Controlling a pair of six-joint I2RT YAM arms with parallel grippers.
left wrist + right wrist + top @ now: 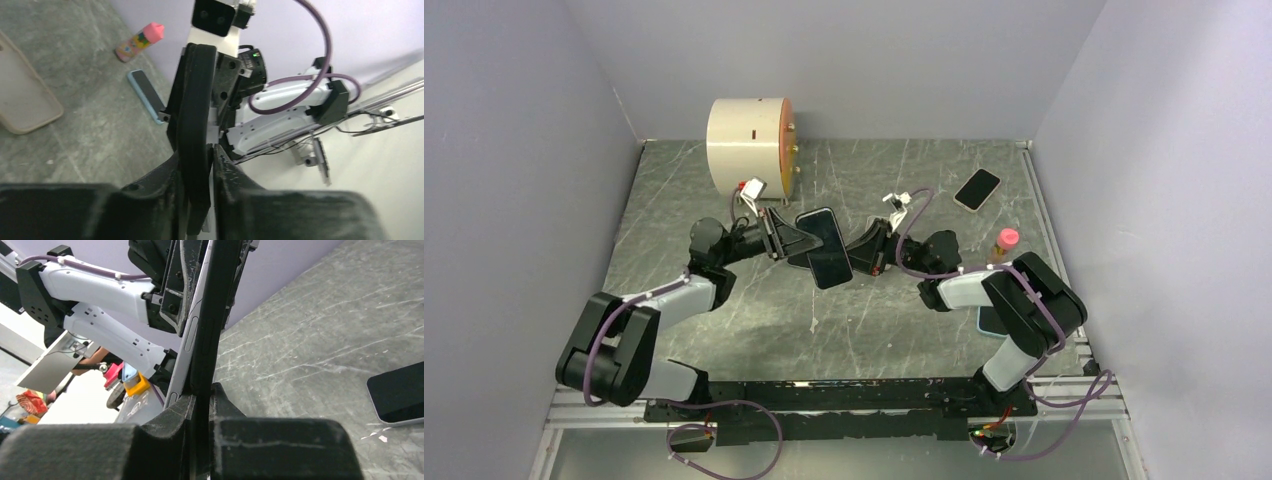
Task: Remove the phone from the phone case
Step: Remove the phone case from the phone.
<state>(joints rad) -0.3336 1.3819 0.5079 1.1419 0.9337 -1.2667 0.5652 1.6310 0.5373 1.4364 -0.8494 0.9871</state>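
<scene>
Mid-removal: the phone (186, 342) is not yet free of the case (824, 245), held roughly flat in the air above the table (724, 330) between the two arms. The left gripper (776, 238) is opening at one side of the black case, the right gripper (864, 250) pinched on the opposite side. In the right wrist view the phone's silver edge stands just beside the case, apparently peeling away, touching one finger (170, 415). Full separation remains.
</scene>
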